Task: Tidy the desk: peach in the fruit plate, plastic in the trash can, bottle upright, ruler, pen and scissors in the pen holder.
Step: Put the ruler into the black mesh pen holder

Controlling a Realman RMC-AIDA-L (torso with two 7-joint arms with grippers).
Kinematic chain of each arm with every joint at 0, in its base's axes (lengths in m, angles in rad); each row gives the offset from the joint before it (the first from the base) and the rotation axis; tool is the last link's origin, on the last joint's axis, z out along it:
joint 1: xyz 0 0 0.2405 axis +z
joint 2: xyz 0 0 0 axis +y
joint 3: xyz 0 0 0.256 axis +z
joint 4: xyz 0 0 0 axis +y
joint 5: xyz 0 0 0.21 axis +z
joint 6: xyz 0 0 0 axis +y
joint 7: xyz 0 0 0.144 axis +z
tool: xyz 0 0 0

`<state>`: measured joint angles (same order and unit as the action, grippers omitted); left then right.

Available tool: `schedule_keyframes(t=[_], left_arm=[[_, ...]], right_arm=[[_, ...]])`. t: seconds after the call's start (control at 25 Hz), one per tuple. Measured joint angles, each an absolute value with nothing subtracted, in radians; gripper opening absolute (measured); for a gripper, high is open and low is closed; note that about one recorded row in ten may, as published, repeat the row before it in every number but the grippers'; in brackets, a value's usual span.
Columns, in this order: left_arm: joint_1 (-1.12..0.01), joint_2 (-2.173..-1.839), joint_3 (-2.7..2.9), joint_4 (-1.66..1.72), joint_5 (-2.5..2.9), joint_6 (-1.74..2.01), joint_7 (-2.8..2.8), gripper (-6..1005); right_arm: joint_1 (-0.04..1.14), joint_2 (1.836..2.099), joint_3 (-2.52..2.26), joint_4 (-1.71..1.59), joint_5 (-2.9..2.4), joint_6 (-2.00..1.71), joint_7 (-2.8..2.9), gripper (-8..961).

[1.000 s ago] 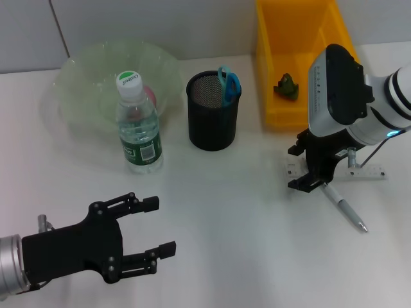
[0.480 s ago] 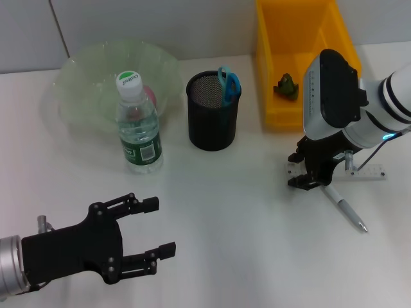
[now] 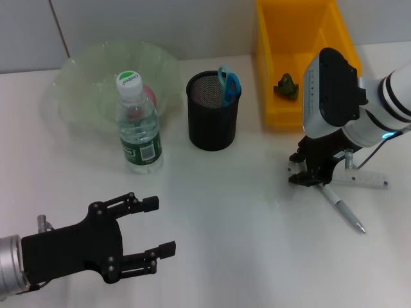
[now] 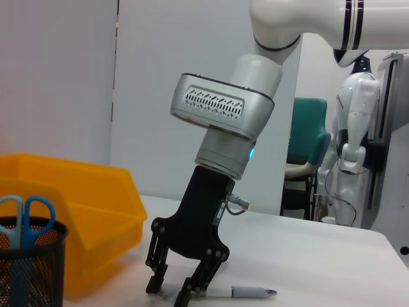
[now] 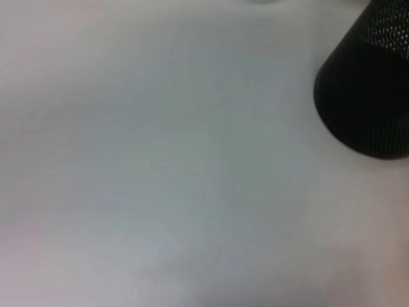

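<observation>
**Right tool at the ruler: risk of a flat-object slip**

I saw the right tool low on the bench, its fingers narrowly parted over one end of the clear ruler, with the pen lying just beside them. I judged that the thin ruler could skid away or that the fingers could catch the pen instead. The left tool hovered wide apart, well clear. The pen holder held the scissors.
</observation>
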<state>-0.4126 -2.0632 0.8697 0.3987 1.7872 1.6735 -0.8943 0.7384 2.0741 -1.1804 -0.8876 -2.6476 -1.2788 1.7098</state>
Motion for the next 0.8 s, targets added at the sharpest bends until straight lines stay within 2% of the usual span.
schedule_keyframes(t=[0.2,0.6,0.8], left_arm=[[-0.413,-2.063,0.870,0.400,1.786,1.677,-0.894,800],[-0.411,-2.062,0.867,0.400,1.785,1.685,-0.892,799],[-0.409,-2.062,0.865,0.400,1.786,1.688,-0.891,800]], right_arm=[[0.733,2.075,-1.182,-0.918,-2.656,-1.281,1.731,386],[0.707,2.081,-1.183,-1.061,-2.643,-1.357,1.819,381],[0.654,2.082,-1.183,-1.280,-2.545,-1.463,1.894,380]])
